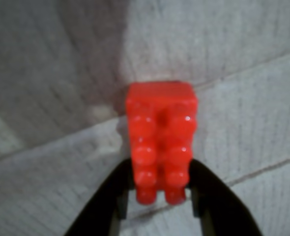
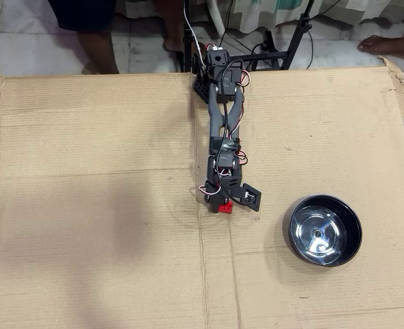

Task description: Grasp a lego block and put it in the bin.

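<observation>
The black two-finger end effector (image 1: pixel 160 196) grips the small bright red studded plastic lego block (image 1: pixel 160 140) by its near end, leaving it clear for carrying to the round black steel-lined bin (image 2: pixel 323 230), well apart on the cardboard-covered table (image 2: pixel 85 171).

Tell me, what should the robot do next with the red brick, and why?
Probably carry it toward the bowl. In the wrist view the gripper pinches the red brick from both sides; the overhead view shows the bowl off to its right, with nothing in it.
</observation>
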Controlling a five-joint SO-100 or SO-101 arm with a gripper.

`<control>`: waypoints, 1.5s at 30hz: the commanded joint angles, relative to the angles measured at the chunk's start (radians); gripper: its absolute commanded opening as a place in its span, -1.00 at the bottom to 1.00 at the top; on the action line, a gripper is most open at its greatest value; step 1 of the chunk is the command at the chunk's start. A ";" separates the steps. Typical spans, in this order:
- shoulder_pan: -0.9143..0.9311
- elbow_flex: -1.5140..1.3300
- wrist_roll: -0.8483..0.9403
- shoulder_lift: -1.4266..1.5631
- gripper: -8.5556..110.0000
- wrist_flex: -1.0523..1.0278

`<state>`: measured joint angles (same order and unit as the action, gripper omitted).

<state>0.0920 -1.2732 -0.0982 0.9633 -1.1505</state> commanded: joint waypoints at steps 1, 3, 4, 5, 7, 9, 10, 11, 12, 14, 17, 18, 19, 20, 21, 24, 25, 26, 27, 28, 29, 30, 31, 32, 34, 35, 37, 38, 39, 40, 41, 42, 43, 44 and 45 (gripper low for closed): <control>0.006 0.000 0.005 0.064 -0.70 0.006; 0.006 -0.003 0.005 0.095 -0.74 -0.003; 0.006 -0.003 0.005 0.110 -0.76 -0.005; 0.003 -0.005 0.005 0.126 -0.77 -0.005; -0.006 -0.005 0.005 0.158 -0.78 -0.005; -0.012 -0.005 0.005 0.193 -0.78 -0.005; -0.015 -0.005 0.003 0.210 -0.78 -0.005; -0.028 -0.003 0.002 0.229 -0.78 -0.005; -0.041 -0.003 -0.006 0.247 -0.78 -0.005; -0.066 -0.003 -0.011 0.278 -0.78 -0.002; -0.112 0.005 -0.011 0.311 -0.78 0.009; -0.133 0.009 -0.011 0.321 -0.78 0.009; -0.152 0.011 -0.012 0.330 -0.78 0.011; -0.169 0.011 -0.012 0.339 -0.78 0.015; -0.186 0.011 -0.012 0.350 -0.78 0.026; -0.241 0.011 -0.012 0.364 -0.78 0.074; -0.261 0.011 -0.012 0.365 -0.78 0.097; -0.281 0.011 -0.012 0.367 -0.78 0.123; -0.304 0.011 -0.012 0.368 -0.78 0.150; -0.327 0.011 -0.012 0.368 -0.78 0.179; -0.348 0.011 -0.012 0.368 -0.78 0.210; -0.373 0.011 -0.012 0.368 -0.78 0.241; -0.396 0.011 -0.015 0.368 -0.77 0.267; -0.416 0.008 -0.032 0.368 -0.77 0.285; -0.460 0.005 -0.063 0.368 -0.77 0.314; -0.480 0.005 -0.066 0.365 -0.77 0.330; -0.506 -0.002 -0.064 0.360 -0.77 0.370; -0.517 -0.003 -0.064 0.357 -0.77 0.396; -0.528 -0.005 -0.063 0.354 -0.77 0.425; -0.537 -0.006 -0.063 0.353 -0.77 0.457; -0.545 -0.009 -0.063 0.351 -0.77 0.486; -0.551 -0.017 -0.069 0.344 -0.77 0.515; -0.557 -0.026 -0.069 0.334 -0.77 0.552; -0.558 -0.032 -0.067 0.324 -0.77 0.595; -0.563 -0.037 -0.067 0.311 -0.77 0.640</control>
<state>-0.4633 -1.3162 -0.1611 1.2579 -0.5860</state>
